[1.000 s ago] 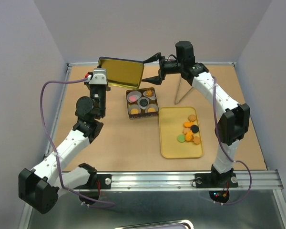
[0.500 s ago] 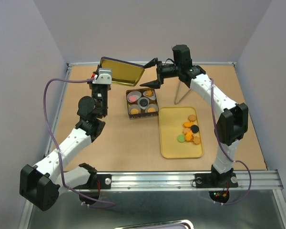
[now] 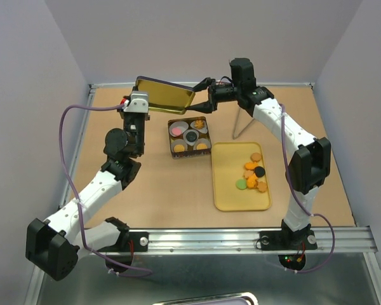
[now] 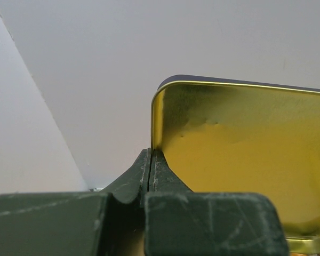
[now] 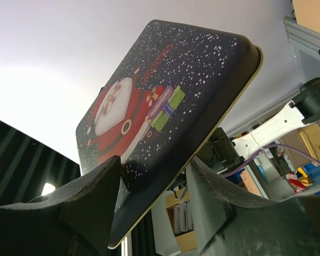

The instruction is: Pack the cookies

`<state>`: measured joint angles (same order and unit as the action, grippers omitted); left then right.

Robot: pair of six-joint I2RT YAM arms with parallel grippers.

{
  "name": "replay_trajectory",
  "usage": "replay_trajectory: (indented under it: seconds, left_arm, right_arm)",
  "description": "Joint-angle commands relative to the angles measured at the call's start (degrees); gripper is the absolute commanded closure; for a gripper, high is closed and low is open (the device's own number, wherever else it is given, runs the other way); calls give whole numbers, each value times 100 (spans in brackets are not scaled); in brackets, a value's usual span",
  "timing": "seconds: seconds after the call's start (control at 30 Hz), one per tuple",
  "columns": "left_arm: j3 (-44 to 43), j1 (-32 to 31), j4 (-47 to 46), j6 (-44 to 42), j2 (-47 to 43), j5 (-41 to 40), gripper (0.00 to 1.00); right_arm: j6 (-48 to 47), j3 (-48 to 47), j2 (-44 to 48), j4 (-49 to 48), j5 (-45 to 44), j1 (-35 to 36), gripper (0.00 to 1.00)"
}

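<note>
The cookies are in neither claw. Most lie in a loose cluster on the yellow tray, and a few sit in the paper cups of the open tin just left of it.

The left gripper is clenched tight on the rim of the tin's lid, fingers pressed flat together on the thin metal. It holds the lid aloft and tilted, gold inside facing the overhead camera. The right gripper straddles the opposite edge, one finger on the printed Santa face and one on the gold side. From the wrist view it cannot be told whether those fingers are pressing the lid or only bracketing it.

The lid hangs above the far part of the table, behind the tin. The tray lies near the right arm's base.

The risks appear to lie in this two-handed moment:
- If the right fingers catch only the lip, the slick metal could pivot or slip out once the left lets go, and it would fall toward the open tin.
- If both arms clamp and then move out of step, the lid could twist or be wrenched loose.
</note>
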<state>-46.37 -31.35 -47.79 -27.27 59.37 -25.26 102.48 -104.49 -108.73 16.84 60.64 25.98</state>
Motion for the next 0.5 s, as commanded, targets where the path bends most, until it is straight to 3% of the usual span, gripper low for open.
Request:
replay_trajectory:
  seconds: [0.0, 0.13, 0.27, 0.3, 0.37, 0.47]
  left_arm:
    - [-188, -125, -653, 239, -128, 29, 100]
    - [-188, -204, -661, 274, -84, 12, 100]
    - [-206, -240, -592, 362, -119, 29, 98]
    - [-241, -248, -513, 415, -128, 47, 96]
    - [-354, -248, -170, 520, -180, 125, 87]
    - [-347, -248, 147, 626, -355, 153, 69]
  right_arm:
    - [35, -300, 10, -322, 44, 162, 47]
    - [106, -309, -26, -445, 0, 188, 57]
    - [141, -248, -17, -541, -70, 188, 76]
    - [150, -169, -8, -576, -131, 188, 87]
    - [167, -81, 27, -603, -228, 180, 98]
    - [167, 42, 88, -638, -412, 188, 100]
